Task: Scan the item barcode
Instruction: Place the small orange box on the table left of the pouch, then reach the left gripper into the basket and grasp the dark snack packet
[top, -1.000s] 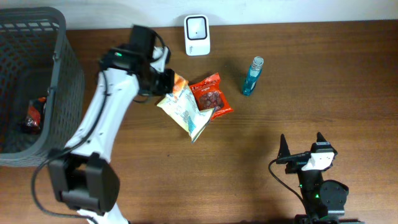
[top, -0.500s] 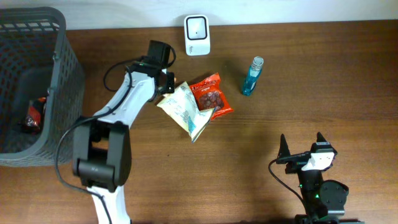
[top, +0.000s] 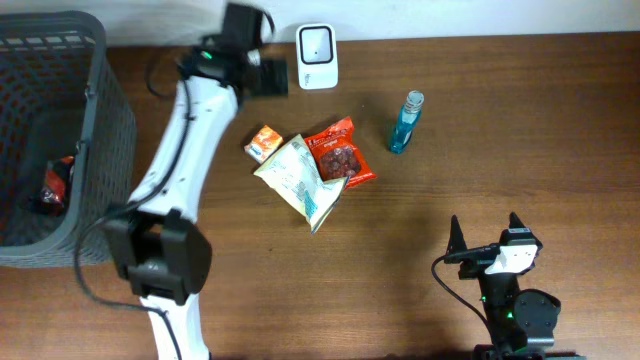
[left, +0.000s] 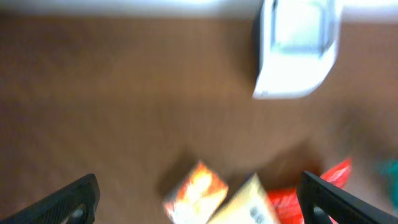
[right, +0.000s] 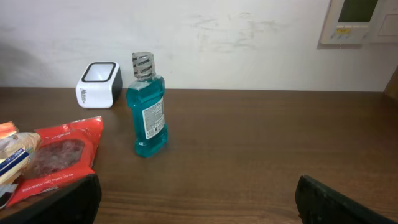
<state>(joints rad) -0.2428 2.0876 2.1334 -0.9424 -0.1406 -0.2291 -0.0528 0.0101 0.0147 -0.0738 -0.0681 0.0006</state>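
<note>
A white barcode scanner (top: 317, 43) stands at the back edge of the table, also blurred in the left wrist view as the scanner (left: 295, 50). A small orange box (top: 264, 142) lies on the table beside a cream packet (top: 300, 180). My left gripper (top: 268, 77) hovers just left of the scanner, open and empty. In its blurred wrist view the left gripper (left: 198, 202) has its jaws wide apart, with the orange box (left: 196, 196) far below on the wood. My right gripper (top: 485, 240) rests open near the front right, nothing between its fingers.
A red snack packet (top: 340, 155) touches the cream packet. A blue mouthwash bottle (top: 405, 122) stands upright to the right, also in the right wrist view as the bottle (right: 147, 106). A dark mesh basket (top: 95, 120) at the far left holds a red item (top: 55, 185).
My left gripper has opened and let go of the orange box, which now lies on the table. The left arm has swung back toward the scanner. The right arm has not moved.
</note>
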